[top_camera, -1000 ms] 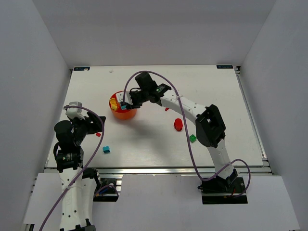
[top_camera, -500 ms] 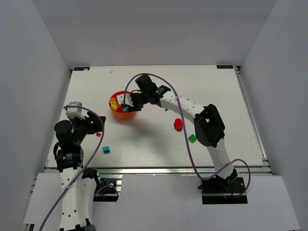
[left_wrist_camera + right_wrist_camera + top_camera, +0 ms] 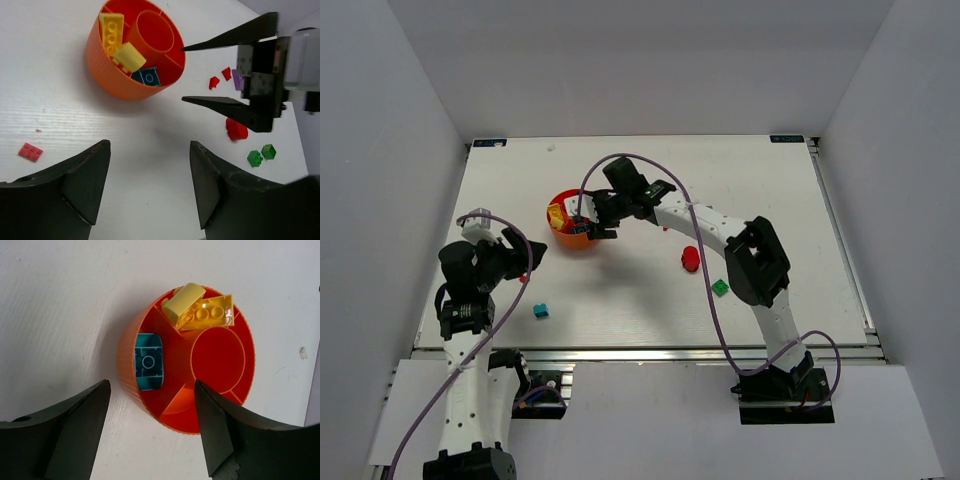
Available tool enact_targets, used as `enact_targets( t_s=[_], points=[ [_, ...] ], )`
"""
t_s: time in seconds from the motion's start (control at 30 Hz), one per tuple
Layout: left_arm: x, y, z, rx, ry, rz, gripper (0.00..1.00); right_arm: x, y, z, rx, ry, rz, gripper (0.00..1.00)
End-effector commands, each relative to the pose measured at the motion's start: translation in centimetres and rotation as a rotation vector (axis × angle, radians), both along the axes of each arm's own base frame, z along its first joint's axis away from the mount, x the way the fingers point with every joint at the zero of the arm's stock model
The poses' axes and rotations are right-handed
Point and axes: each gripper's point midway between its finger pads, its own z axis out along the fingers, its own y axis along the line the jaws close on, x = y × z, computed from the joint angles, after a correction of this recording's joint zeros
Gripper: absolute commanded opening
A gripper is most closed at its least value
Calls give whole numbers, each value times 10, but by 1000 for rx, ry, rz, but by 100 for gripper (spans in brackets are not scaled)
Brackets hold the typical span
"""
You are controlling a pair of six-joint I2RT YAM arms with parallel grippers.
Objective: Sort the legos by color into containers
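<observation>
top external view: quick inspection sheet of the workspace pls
surface: white table
job's things: orange dish holds two yellow pieces in one wedge, teal piece in the next; central cup empty; on the table: red brick, teal brick, green pieces, red round piece, purple piece
clutter: nothing seen
tools: left tool open, empty; right tool open over the dish, empty
cables: purple cable loops off each arm
surroundings: white walls on three sides
</observation>
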Motion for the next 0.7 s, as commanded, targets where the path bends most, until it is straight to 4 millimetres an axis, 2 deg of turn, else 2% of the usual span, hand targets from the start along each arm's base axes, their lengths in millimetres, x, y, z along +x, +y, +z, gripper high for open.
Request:
enact_targets(
  t_s=[0.0, 0.07, 0.1, 0.13, 0.17, 0.2, 0.23, 0.27, 0.3, 0.33, 0.37, 0.4, 0.43, 0.47, 0.53, 0.57, 0.63, 0.67],
  points=[
    [-4, -13, -10, -150, 84, -15, 73, -3, -15, 62, 90, -22, -65, 74],
    [-6, -14, -13, -174, 105, -4, 72, -7, -23, 75, 109, -13, -103, 74],
    [-6, -12, -14, -179, 114, 11, 72, -10, -31, 101, 156, -27, -126, 74],
    [-8, -11, -13, -181, 130, 25, 73, -14, -42, 93, 147, 34, -164, 74],
    [-8, -7, -14, -173, 142, 53, 76, -20, -53, 112, 180, 36, -185, 74],
    [-9, -3, -17, -168, 165, 78, 77, -24, -58, 114, 193, 60, -206, 73],
    [-14, -1, -22, -157, 211, 96, 77, -29, -72, 99, 176, 148, -261, 74],
    [-14, 4, -29, -134, 250, 121, 78, -40, -81, 113, 207, 173, -267, 74],
    [-16, 5, -35, -122, 288, 139, 78, -46, -87, 110, 212, 218, -289, 74],
    [-23, 6, -43, -117, 345, 146, 79, -52, -98, 94, 210, 333, -350, 76],
    [-24, 8, -48, -119, 384, 161, 78, -58, -105, 94, 221, 387, -373, 76],
    [-26, 8, -53, -117, 413, 166, 79, -66, -113, 104, 248, 424, -384, 77],
    [-30, 8, -60, -117, 450, 168, 79, -66, -121, 108, 275, 467, -414, 77],
    [-31, 10, -64, -117, 471, 185, 79, -76, -128, 96, 263, 582, -448, 77],
    [-34, 9, -71, -123, 504, 180, 81, -88, -137, 111, 309, 645, -421, 77],
    [-36, 9, -75, -121, 519, 183, 82, -92, -144, 104, 308, 719, -454, 78],
    [-40, 6, -87, -134, 571, 174, 83, -97, -154, 114, 352, 752, -460, 80],
    [-40, 6, -89, -134, 583, 168, 83, -101, -159, 128, 397, 728, -430, 80]
  ],
)
